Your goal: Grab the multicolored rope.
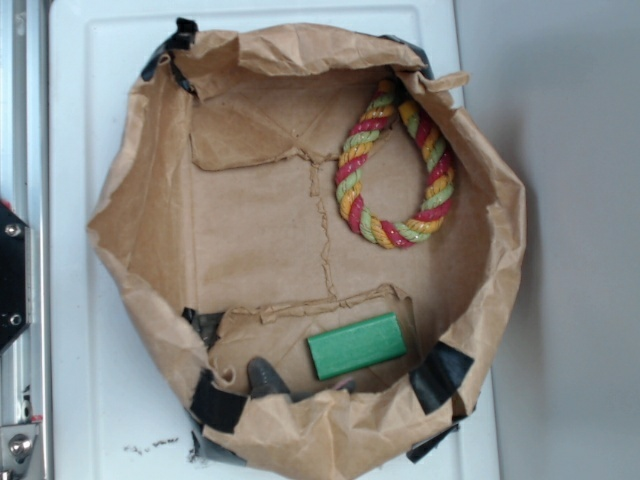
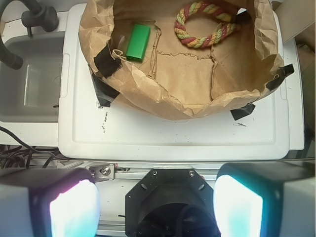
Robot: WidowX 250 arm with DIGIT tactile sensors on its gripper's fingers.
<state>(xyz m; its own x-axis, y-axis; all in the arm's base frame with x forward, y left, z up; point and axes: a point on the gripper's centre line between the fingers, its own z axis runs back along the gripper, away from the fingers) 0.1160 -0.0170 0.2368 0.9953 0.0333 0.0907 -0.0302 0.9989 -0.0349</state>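
1. Inside the paper bag point(image 1: 150, 250), upper right corner in the exterior view: multicolored rope point(image 1: 395, 170), lying flat against the bag wall.
2. Green block point(image 1: 356, 345) sits near the opposite end of the bag floor, well apart from the rope.
3. Bag rests on a white tray point(image 2: 173, 136), black tape point(image 1: 217, 405) on its rim.
4. Gripper point(image 2: 157, 202) fingers spread apart, empty, off the tray, well short of the bag.

A flat white plastic counter point(image 1: 90, 150) is carrying a crumpled brown paper bag point(image 1: 140, 250), rolled open and patched with black tape point(image 1: 218, 405), sitting directly on it and covering most of the surface.
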